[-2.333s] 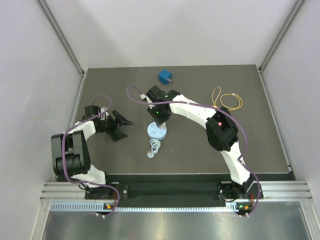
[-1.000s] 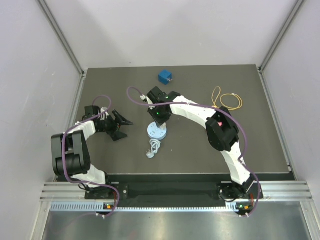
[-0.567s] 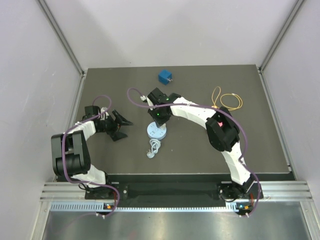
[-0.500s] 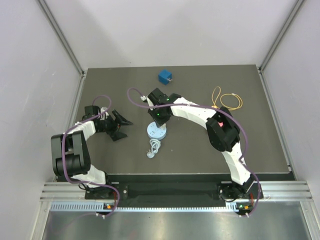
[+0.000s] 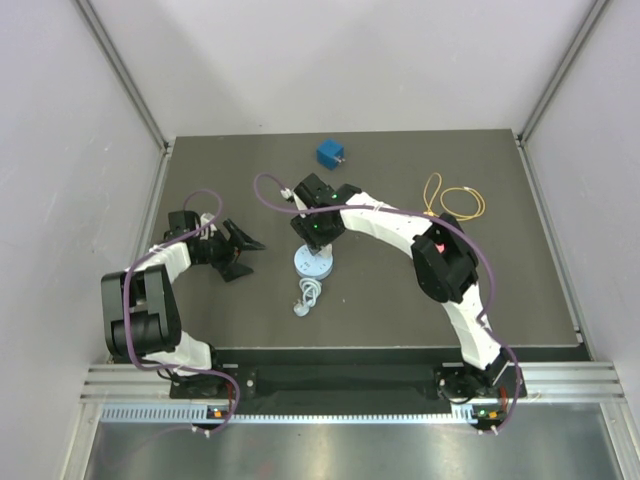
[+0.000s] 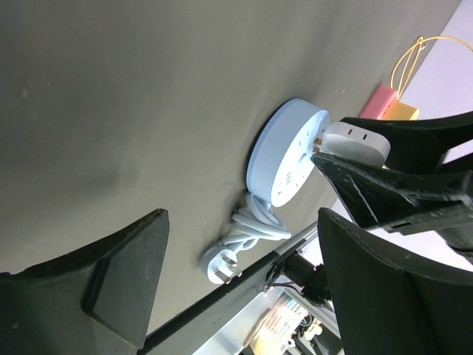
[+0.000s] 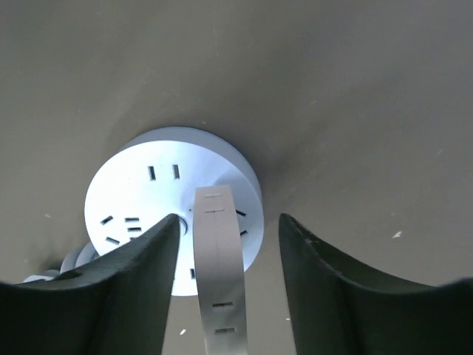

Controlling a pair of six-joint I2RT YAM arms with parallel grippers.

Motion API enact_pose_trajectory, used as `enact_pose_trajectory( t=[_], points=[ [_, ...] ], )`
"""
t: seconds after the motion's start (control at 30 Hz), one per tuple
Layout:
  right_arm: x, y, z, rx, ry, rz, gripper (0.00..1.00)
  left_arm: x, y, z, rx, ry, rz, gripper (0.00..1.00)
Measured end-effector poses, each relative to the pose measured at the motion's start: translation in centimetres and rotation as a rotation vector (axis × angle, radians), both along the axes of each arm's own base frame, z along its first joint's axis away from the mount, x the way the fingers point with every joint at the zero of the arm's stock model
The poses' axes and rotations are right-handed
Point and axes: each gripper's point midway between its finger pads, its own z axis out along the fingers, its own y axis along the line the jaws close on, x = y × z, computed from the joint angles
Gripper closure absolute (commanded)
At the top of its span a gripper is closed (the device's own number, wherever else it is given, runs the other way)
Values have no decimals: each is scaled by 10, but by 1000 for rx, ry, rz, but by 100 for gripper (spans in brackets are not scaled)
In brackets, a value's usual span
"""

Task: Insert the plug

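Though the right gripper partly hides it from above, the white plug (image 7: 216,281) stands on the round socket hub (image 7: 140,192) between the right gripper's (image 7: 229,222) parted fingers, with a gap on one side. How deep its prongs sit cannot be told. The left gripper (image 5: 246,257) hovers wide open beside the hub's coiled cord (image 6: 259,222).

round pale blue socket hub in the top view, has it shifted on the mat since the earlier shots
No. The round pale blue socket hub sits at the same spot below the blue cube, with its coiled white cord lying as before.
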Motion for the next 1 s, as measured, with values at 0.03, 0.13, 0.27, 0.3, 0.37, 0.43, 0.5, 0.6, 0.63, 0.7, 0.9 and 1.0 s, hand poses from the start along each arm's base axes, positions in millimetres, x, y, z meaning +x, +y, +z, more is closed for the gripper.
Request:
enact_pose_trajectory(
  t=[0.03, 0.13, 0.27, 0.3, 0.37, 0.43, 0.5, 0.6, 0.63, 0.7, 0.9, 1.0],
  points=[
    [1, 0, 2, -1, -5, -3, 42, 0, 0, 0, 2, -1, 0, 14],
    [8, 3, 14, 14, -25, -7, 40, 0, 0, 1, 5, -6, -2, 14],
    [16, 10, 30, 44, -55, -10, 46, -1, 0, 1, 7, -7, -5, 14],
    [17, 10, 31, 47, -57, -10, 48, -1, 0, 1, 7, -7, -5, 14],
    [16, 9, 30, 42, -52, -11, 51, -1, 0, 1, 7, -7, -6, 15],
    [14, 7, 29, 34, -43, -12, 51, -1, 0, 1, 7, -7, -6, 15],
    [13, 7, 28, 32, -41, -13, 51, -1, 0, 1, 7, -7, -6, 15],
    [11, 5, 25, 27, -32, -19, 51, -1, 0, 1, 7, -7, -6, 15],
    [9, 3, 23, 22, -26, -19, 51, -1, 0, 1, 7, -7, -6, 15],
    [5, 0, 18, 10, -13, -19, 53, -1, 0, 1, 7, -7, -6, 15],
    [-6, -7, 4, -7, 32, -23, 64, -1, 0, 1, 7, -7, -6, 15],
    [-10, -10, 1, -11, 46, -25, 68, -1, 0, 1, 7, -7, -6, 15]
  ],
)
